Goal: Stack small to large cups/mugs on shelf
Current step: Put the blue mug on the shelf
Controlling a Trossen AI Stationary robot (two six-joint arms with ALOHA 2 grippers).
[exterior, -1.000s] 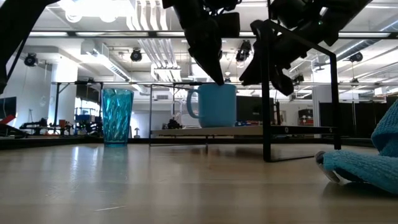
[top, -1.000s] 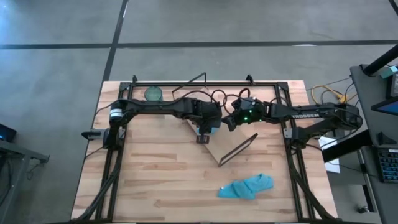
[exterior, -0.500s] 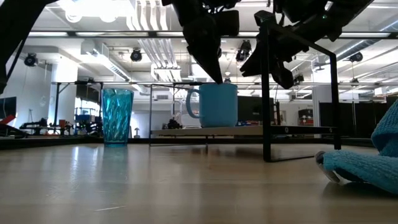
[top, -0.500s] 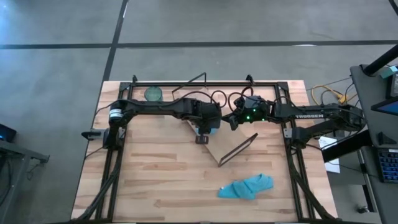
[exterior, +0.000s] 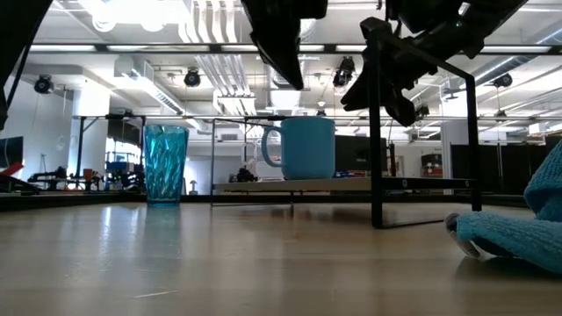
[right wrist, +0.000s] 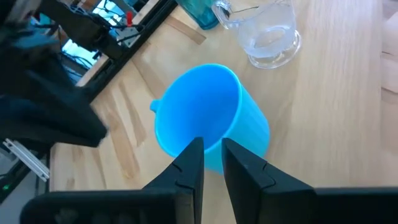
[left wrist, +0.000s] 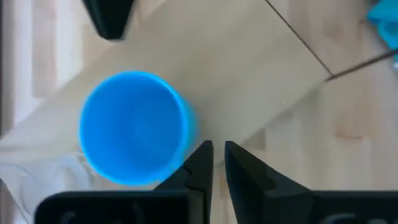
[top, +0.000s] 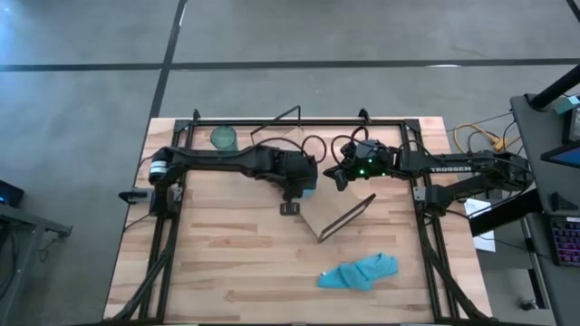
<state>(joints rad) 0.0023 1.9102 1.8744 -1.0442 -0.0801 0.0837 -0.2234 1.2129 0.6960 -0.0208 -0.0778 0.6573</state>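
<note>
The bright blue mug (exterior: 305,147) stands upright on the light-wood shelf board (top: 323,214); it also shows in the left wrist view (left wrist: 133,127) and the right wrist view (right wrist: 208,115). The clear glass cup (right wrist: 265,31) stands close beside the mug. The teal tumbler (exterior: 165,164) stands on the table at the far left (top: 224,138). My left gripper (left wrist: 219,158) hangs shut and empty above the mug's near side (exterior: 283,61). My right gripper (right wrist: 212,155) is slightly open and empty, just right of the mug and above it (exterior: 391,92).
A blue cloth (top: 359,272) lies near the table's front right. The shelf's black wire frame end (exterior: 377,132) stands upright between the mug and the cloth. Bare tabletop (top: 227,254) lies at the near left.
My left gripper has risen from the mug's rim to well above it and shifted slightly toward the table's near edge. The mug stays upright on the shelf board. My right gripper has risen slightly.
</note>
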